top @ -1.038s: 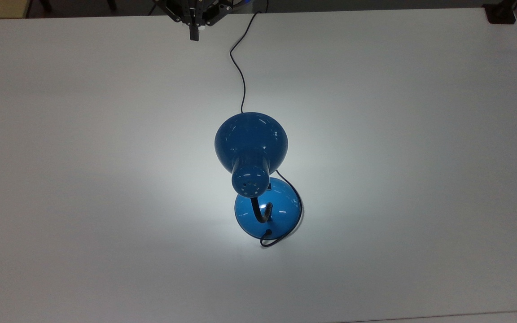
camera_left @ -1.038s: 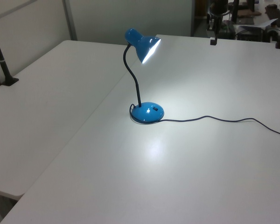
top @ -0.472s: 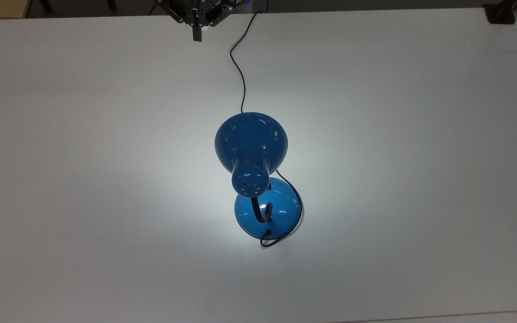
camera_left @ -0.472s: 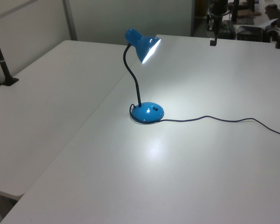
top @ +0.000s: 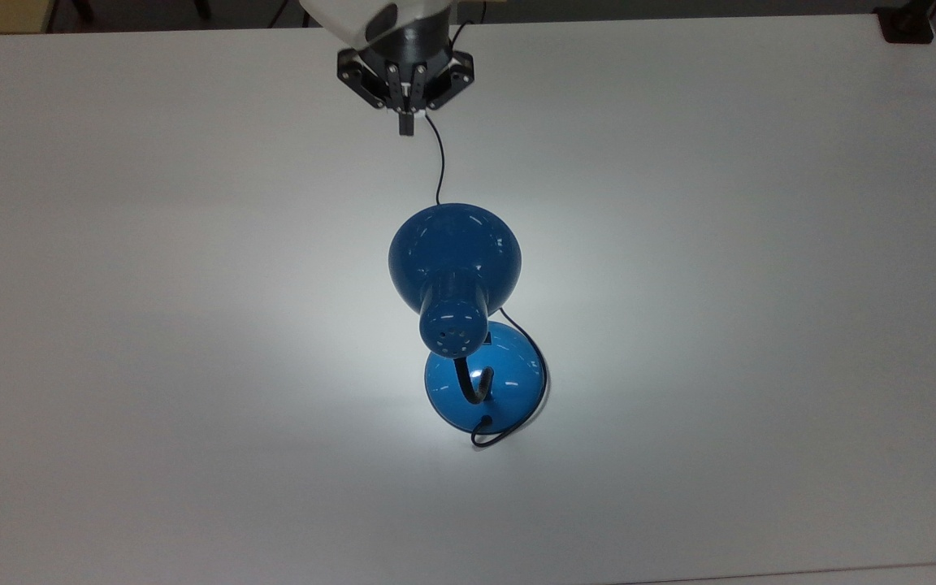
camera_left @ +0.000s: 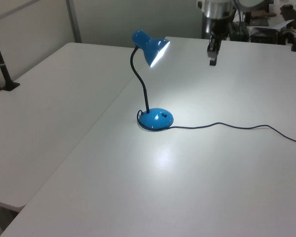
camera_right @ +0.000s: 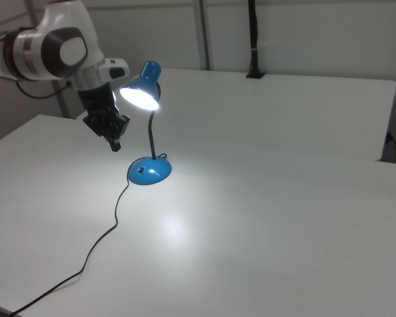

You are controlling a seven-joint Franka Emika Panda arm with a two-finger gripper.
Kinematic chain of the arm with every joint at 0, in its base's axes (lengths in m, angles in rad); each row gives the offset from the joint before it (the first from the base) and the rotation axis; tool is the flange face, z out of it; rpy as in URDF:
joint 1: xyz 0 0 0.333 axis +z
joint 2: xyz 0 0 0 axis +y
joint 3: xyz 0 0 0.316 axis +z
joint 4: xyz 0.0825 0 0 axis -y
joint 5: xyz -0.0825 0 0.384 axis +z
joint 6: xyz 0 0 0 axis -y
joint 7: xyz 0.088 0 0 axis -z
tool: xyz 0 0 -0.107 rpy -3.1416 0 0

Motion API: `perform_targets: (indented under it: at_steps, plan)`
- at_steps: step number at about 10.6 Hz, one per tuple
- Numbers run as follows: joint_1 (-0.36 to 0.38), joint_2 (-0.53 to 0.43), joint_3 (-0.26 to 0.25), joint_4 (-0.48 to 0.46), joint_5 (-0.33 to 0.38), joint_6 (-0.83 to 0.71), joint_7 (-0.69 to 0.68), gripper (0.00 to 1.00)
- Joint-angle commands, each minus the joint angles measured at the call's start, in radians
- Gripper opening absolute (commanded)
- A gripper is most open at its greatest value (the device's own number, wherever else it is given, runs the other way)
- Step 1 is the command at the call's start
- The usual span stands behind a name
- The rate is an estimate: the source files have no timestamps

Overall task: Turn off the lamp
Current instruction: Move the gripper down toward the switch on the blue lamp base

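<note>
The lamp is a glossy blue desk lamp, lit and casting a bright patch on the white table. Its shade hangs on a black gooseneck over the round blue base. A thin black cord runs from the base across the table. My gripper hovers above the table, apart from the lamp, near the top view's upper edge. Its fingers are pressed together, holding nothing.
A black clamp sits at the table's corner in the top view's upper right. A black post stands at the left view's left edge, and another post rises at the back in the right view.
My gripper has moved in from the table's edge toward the lamp, lower in the top view, and more of the arm now shows. The lamp stays lit and unmoved.
</note>
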Motion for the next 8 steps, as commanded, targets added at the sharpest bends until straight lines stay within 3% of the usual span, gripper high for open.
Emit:
perform_targets:
  at_steps: [1, 3, 8]
  plan:
    - [0.021, 0.057, -0.004, -0.066, 0.015, 0.201, -0.005, 0.00]
    - [0.041, 0.078, -0.004, -0.155, 0.015, 0.378, 0.043, 0.00]
    - [0.080, 0.224, -0.004, -0.165, 0.001, 0.639, 0.137, 0.00]
